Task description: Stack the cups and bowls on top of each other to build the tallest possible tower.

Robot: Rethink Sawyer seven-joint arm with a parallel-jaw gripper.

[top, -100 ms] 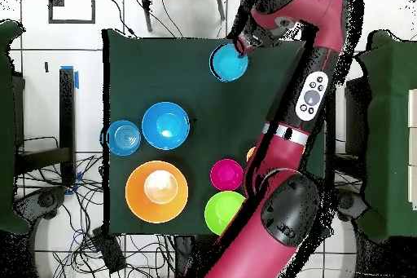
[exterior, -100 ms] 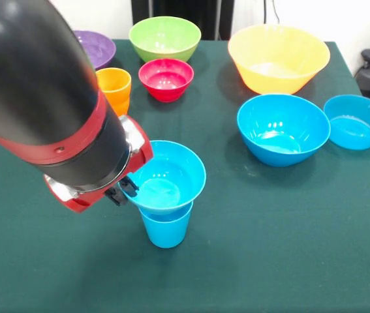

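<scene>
My gripper holds a blue bowl (exterior, -100 ms: 165, 179) tilted over an upright blue cup (exterior, -100 ms: 166, 228) near the table's front. My gripper (exterior, -100 ms: 121, 190) is right at the bowl's left rim; from above the gripper (top, -100 ms: 242, 46) shows at the bowl's edge. An orange cup (exterior, -100 ms: 114, 88) stands behind the arm. Loose bowls: red (exterior, -100 ms: 166, 78), green (exterior, -100 ms: 165, 38), purple (exterior, -100 ms: 96, 47) half hidden by the arm, large yellow-orange (exterior, -100 ms: 278, 57), large blue (exterior, -100 ms: 282, 128), small blue (exterior, -100 ms: 356, 120).
The green cloth table (exterior, -100 ms: 269, 261) ends close to the small blue bowl on the right. My arm (exterior, -100 ms: 47, 98) covers the left rear of the table. Cables and chair legs (top, -100 ms: 49, 152) surround the table on the floor.
</scene>
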